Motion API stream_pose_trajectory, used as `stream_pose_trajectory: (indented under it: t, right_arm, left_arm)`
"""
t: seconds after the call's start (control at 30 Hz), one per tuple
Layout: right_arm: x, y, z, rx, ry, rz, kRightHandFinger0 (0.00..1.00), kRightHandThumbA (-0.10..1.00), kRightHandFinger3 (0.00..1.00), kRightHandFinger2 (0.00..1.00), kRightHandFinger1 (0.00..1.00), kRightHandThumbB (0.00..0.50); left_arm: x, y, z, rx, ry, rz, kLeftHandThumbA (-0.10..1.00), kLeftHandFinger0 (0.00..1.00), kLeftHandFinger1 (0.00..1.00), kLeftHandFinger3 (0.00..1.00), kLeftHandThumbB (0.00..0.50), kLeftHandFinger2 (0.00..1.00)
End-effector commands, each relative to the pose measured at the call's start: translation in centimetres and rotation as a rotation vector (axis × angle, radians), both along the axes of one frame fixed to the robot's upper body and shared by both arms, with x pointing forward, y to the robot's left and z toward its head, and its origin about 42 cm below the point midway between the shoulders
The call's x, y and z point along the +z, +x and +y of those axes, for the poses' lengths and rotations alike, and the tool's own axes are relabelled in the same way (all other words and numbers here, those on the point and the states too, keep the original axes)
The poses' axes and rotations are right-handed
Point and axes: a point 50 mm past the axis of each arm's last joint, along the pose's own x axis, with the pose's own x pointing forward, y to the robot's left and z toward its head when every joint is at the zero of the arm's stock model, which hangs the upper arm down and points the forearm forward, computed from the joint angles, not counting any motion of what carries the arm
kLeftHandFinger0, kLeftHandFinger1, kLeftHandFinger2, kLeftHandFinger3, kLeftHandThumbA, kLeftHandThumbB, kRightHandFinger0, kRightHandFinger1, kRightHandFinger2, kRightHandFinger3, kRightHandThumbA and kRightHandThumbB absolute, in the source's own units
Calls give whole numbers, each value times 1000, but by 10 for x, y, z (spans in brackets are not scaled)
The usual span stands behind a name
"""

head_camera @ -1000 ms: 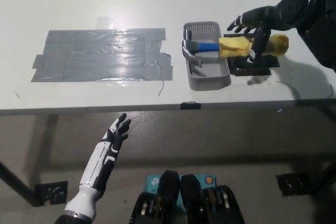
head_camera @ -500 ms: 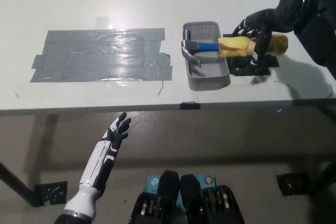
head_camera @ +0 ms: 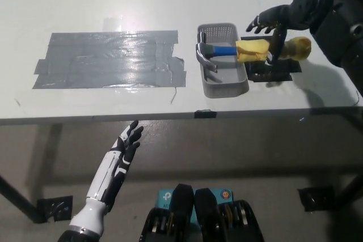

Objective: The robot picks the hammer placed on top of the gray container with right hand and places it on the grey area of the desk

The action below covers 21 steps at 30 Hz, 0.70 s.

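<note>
A hammer [head_camera: 227, 50] with a curved steel head, blue neck and soft yellow grip lies across the rim of a gray perforated plastic container [head_camera: 222, 77], its handle jutting toward 3 o'clock. The black right robot hand [head_camera: 271, 24] hovers over the yellow grip, fingers spread, grasping nothing. At 9 o'clock from the container, wrinkled glossy gray tape [head_camera: 108, 59] forms a rectangular patch on the smooth white surface [head_camera: 85, 4]. The white left robot hand [head_camera: 128, 141] rests released below the surface's near edge.
</note>
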Motion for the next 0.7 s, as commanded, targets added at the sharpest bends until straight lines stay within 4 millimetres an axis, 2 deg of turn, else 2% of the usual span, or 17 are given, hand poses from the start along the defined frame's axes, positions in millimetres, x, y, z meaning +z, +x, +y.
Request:
stream_pose_trajectory:
  t: [0.0, 0.1, 0.17, 0.33, 0.37, 0.47, 0.57, 0.63, 0.67]
  right_arm:
    - [46, 6, 15, 42, -14, -134, 1000, 1000, 1000, 1000, 1000, 387]
    - [40, 6, 14, 32, -12, -124, 1000, 1000, 1000, 1000, 1000, 362]
    - [33, 6, 14, 24, -22, -118, 1000, 1000, 1000, 1000, 1000, 362]
    - [22, 6, 13, 5, -44, -110, 1000, 1000, 1000, 1000, 1000, 381]
    - [18, 6, 13, -8, -56, -112, 1000, 1000, 1000, 1000, 1000, 400]
    - [11, 6, 13, -31, -60, -110, 1000, 1000, 1000, 1000, 1000, 394]
    - [8, 7, 10, -63, -77, -138, 1000, 1000, 1000, 1000, 1000, 420]
    - [6, 7, 10, -70, -94, -174, 957, 1000, 1000, 1000, 1000, 413]
    - [4, 8, 10, -55, -97, -220, 1000, 960, 1000, 1000, 1000, 387]
  left_arm:
    - [15, 2, 1, -21, 6, -49, 980, 1000, 1000, 1000, 101, 1000]
    - [17, 3, 1, -27, 6, -53, 982, 1000, 1000, 1000, 92, 1000]
    - [17, 4, 1, -28, 10, -56, 981, 1000, 1000, 1000, 90, 1000]
    - [18, 4, 0, -29, 10, -58, 979, 1000, 1000, 1000, 86, 1000]
    - [18, 4, 0, -26, 13, -60, 979, 1000, 1000, 1000, 85, 1000]
    - [20, 4, 0, -28, 8, -58, 976, 1000, 1000, 1000, 83, 1000]
    - [22, 6, 0, -33, 9, -62, 975, 1000, 1000, 1000, 82, 1000]
    - [22, 7, 0, -35, 4, -63, 973, 1000, 1000, 1000, 78, 1000]
    - [22, 7, 1, -35, -3, -61, 970, 1000, 1000, 1000, 76, 1000]
